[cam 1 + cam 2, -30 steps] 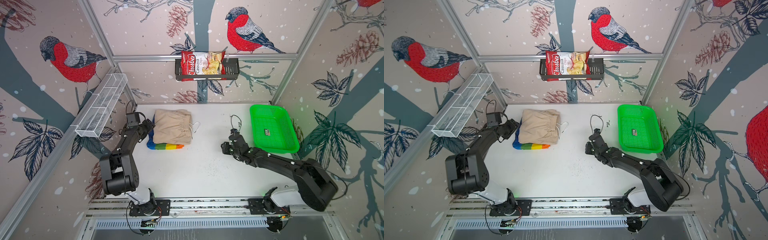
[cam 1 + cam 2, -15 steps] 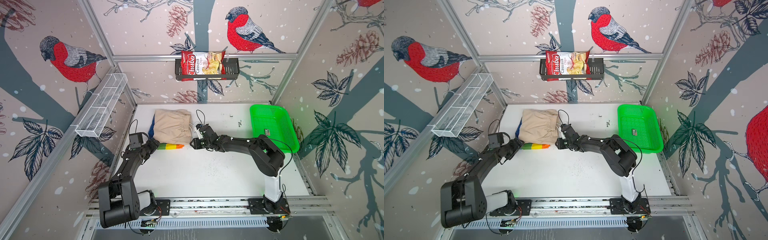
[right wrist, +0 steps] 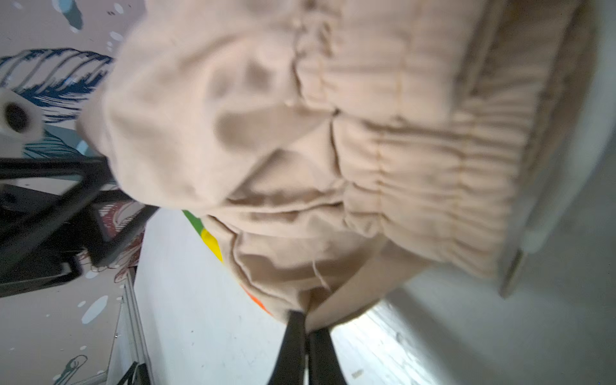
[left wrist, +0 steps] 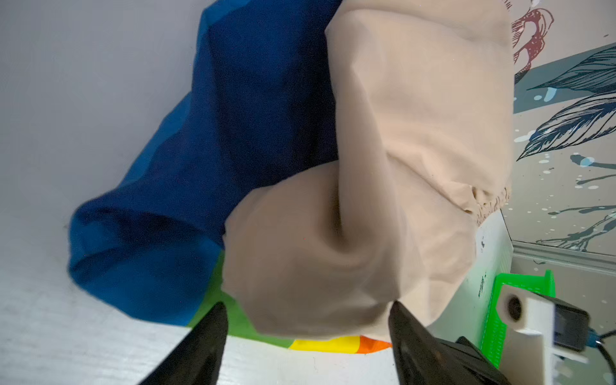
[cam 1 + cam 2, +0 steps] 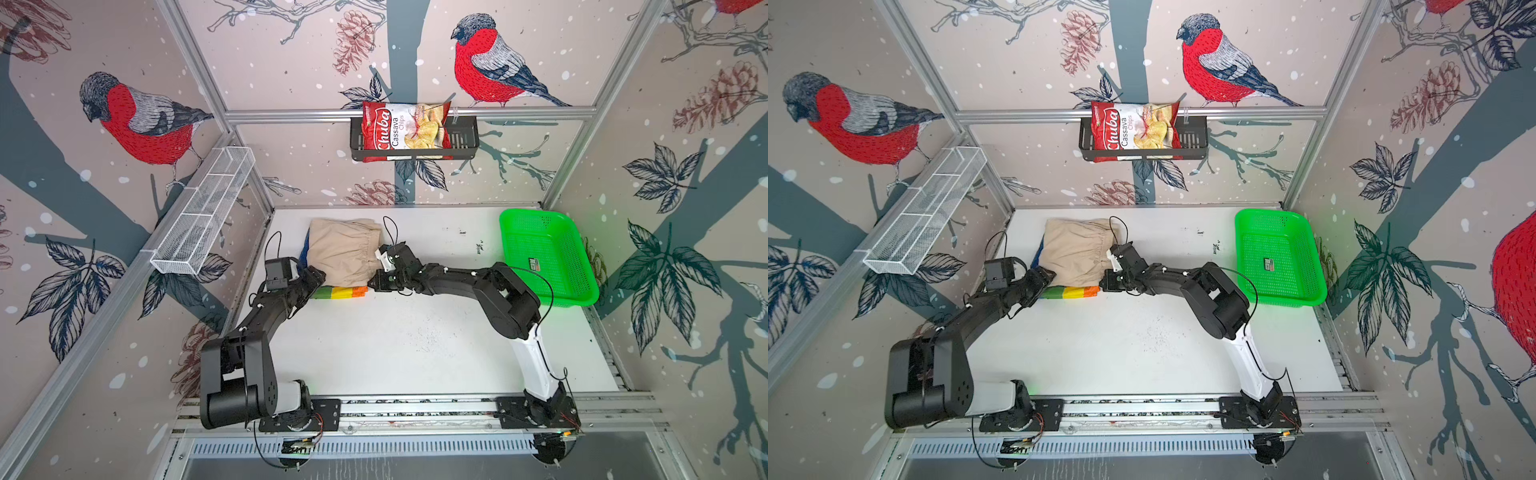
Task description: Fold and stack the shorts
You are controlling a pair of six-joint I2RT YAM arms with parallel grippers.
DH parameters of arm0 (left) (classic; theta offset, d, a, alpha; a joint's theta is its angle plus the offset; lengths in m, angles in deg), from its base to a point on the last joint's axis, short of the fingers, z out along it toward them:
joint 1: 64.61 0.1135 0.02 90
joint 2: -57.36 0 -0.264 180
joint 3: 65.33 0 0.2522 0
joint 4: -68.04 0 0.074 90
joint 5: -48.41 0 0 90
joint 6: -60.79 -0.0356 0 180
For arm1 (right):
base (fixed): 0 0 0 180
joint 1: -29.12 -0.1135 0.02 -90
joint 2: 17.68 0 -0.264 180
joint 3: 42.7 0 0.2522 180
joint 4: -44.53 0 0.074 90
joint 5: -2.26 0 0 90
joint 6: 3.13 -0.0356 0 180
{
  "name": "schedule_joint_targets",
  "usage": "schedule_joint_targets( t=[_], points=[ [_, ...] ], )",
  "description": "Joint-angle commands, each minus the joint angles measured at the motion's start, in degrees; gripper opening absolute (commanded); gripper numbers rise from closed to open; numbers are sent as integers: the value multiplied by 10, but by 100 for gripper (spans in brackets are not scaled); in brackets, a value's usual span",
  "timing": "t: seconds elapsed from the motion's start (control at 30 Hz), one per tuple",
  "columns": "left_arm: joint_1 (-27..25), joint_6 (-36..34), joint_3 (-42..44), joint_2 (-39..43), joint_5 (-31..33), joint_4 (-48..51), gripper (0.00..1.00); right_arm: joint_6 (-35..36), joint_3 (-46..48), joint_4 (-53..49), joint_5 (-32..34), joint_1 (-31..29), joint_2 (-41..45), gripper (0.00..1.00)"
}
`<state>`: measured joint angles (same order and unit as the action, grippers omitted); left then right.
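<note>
The left gripper (image 4: 306, 316) stands with its jaws apart, straddling the near left corner of the beige shorts (image 5: 345, 253) without closing on it. The right gripper (image 3: 305, 320) has its fingers pressed together on the near right corner of the same garment. The cloth puckers toward the tips, so it appears to have a thin fold pinched.

The beige shorts lie folded on top of the rainbow-striped shorts (image 5: 340, 293), at the back left of the white table (image 5: 395, 340) and well apart from the green mesh basket (image 5: 548, 291).

By the look of it, the task is nearly finished, since both pairs are folded and stacked. What seems left is tidying. The lower pair sticks out as a blue edge on the left and a green, yellow and orange strip along the near edge (the two packets are not squared).

The beige packet is close to square, so its long axis is faint, but it seems to run from the back wall toward the front rail, slightly tilted. Its gathered waistband faces the basket side.
</note>
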<state>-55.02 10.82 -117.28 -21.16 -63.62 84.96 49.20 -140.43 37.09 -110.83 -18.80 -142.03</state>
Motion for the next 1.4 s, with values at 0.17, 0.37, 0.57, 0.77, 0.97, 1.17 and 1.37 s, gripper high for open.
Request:
schedule_joint_targets(
  t=[0.17,0.37,0.57,0.77,0.97,1.17,1.37],
  points=[
    [-1,-6,-6,9,28,-1,75,2,-10,0,-23,2,85,0],
    [-1,-9,-28,32,45,26,78,-21,21,-5,-44,-4,114,0],
    [0,-13,-61,57,56,61,81,-48,90,27,-69,-18,132,2],
    [0,-14,-58,49,57,63,83,-44,145,22,-45,-24,115,35],
    [0,-11,-36,47,40,53,83,-17,169,-10,-11,-22,131,42],
    [-4,-24,-52,42,38,63,77,29,179,-73,50,-6,186,40],
    [-20,-8,-49,46,14,33,66,55,132,-95,94,9,200,34]
  ],
)
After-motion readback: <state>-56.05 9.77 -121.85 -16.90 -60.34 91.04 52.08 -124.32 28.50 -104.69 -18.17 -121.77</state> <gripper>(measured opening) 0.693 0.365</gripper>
